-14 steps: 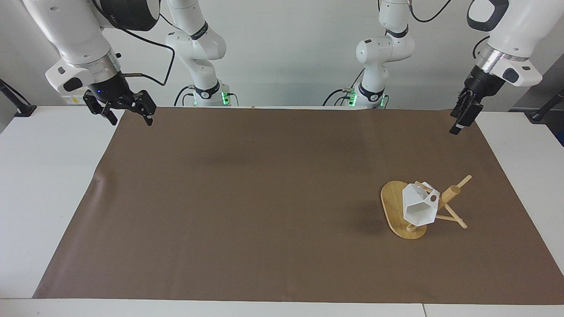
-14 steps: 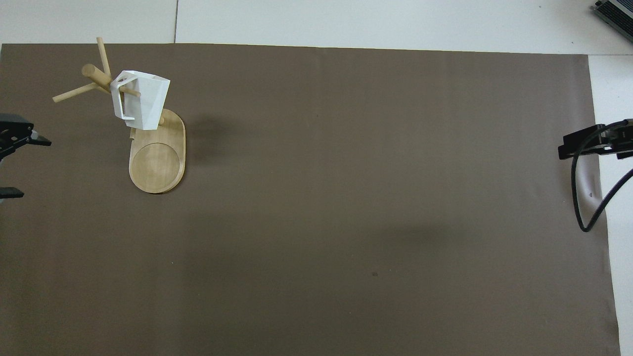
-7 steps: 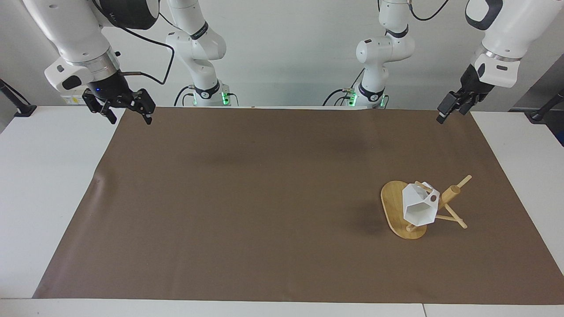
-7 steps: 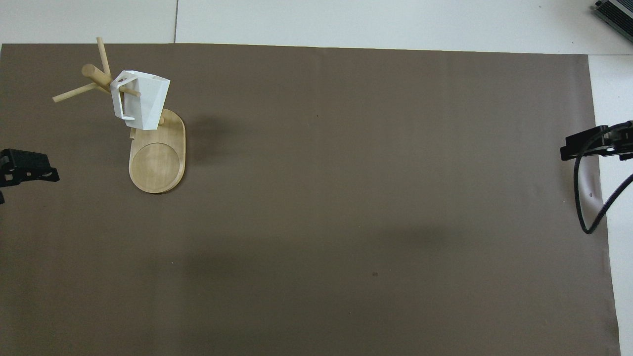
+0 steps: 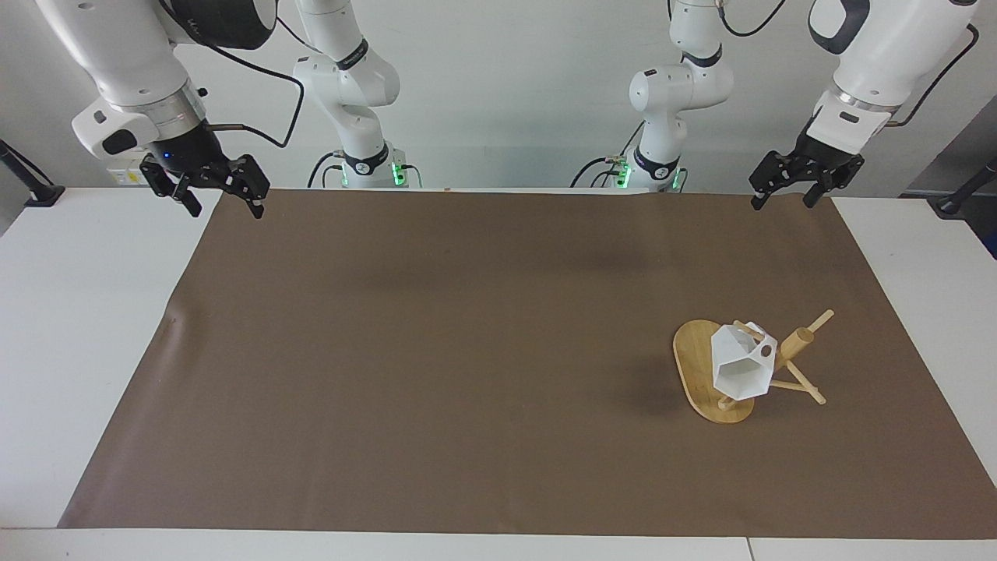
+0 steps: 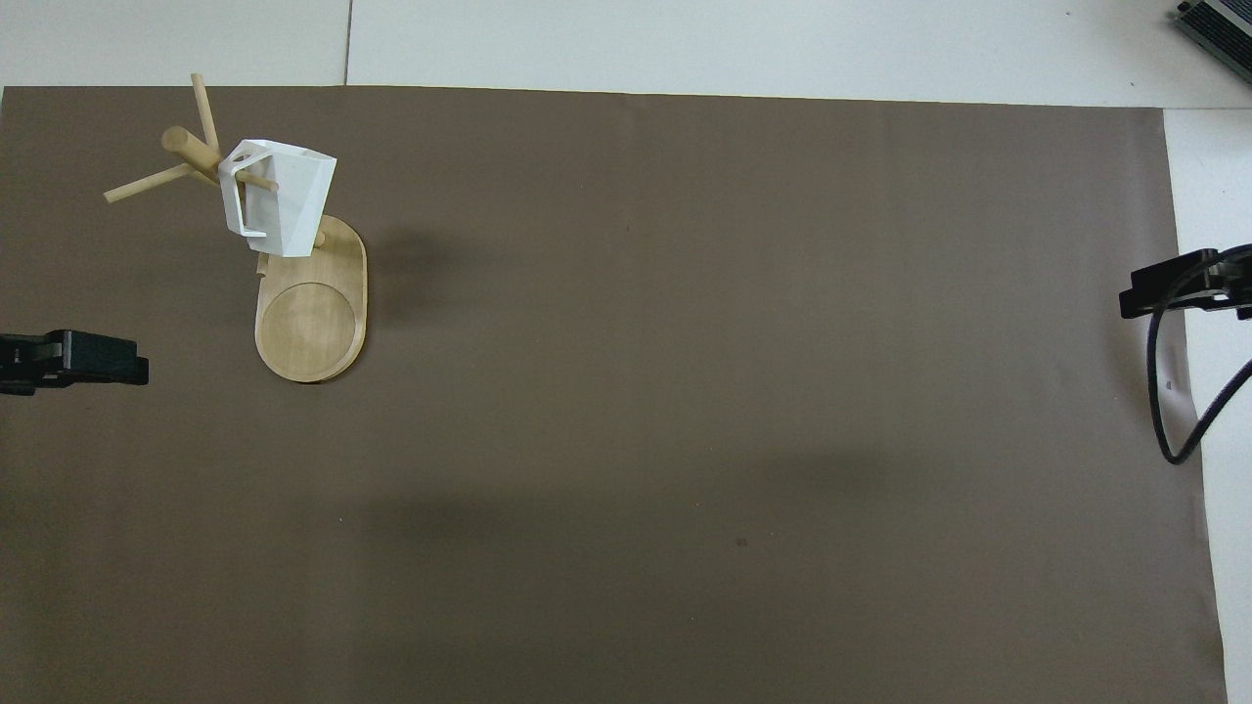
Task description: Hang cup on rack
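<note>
In the overhead view only a dark tip of each gripper shows at the side edges, so the arms are cut off there. In the facing view both arms are seen only in part, their upper links going out of the top edge. The cup [image 5: 741, 365] hangs on a peg of the rack [image 5: 701, 366], with the peg through its handle and its open mouth tilted toward the table's edge away from the robots. The cup hides the lower part of the post and part of the base, so where the post meets the base cannot be seen. The rack stands on the mat [image 5: 467, 351] toward the left arm's end of the table [image 5: 86, 312]. The left gripper [image 5: 785, 189] is up in the air by the middle of the mat's left side, its jaws spread apart and holding nothing. The right gripper [image 5: 221, 204] is by the middle of the mat's right side, also spread wide and empty. The brown mat covers most of the white table, with a small crease near the right arm's end. A plain pale wall [image 5: 506, 93] is at the back, and a black cable [image 6: 1169, 391] hangs from the right gripper.
</note>
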You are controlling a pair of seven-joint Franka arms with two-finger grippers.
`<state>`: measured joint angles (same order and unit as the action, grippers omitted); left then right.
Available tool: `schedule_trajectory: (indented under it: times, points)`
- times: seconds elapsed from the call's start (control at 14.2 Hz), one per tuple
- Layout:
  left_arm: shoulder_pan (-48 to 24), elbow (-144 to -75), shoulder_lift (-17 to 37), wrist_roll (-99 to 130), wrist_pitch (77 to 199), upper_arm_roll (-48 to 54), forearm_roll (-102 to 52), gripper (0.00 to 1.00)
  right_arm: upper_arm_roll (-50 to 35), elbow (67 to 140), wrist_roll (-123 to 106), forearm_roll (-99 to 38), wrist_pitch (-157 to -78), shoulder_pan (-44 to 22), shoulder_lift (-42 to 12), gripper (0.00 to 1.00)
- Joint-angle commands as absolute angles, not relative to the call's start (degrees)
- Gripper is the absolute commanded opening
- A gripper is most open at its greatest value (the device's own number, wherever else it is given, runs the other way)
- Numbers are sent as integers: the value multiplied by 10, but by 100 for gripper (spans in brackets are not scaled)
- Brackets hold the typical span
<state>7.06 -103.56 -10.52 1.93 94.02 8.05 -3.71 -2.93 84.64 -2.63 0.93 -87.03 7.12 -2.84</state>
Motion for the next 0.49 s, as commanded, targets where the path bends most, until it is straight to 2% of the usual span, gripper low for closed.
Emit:
schedule_trajectory:
  times: [0.0, 0.14, 0.28, 0.42]
  points:
    - [65, -977, -71, 9, 911, 78, -22, 100, -33, 870, -22, 0, -886, 78, -11, 100]
    - [65, -934, -46, 9, 893, 79, -4, 100, -33, 870, -21, 0, -886, 78, -11, 100]
    - [64, -918, -25, 9, 887, 84, 5, 100, -33, 869, -19, 0, -886, 78, -12, 100]
    - [62, -925, -27, 14, 895, 85, -1, 100, -34, 869, -19, 0, -886, 78, -12, 100]
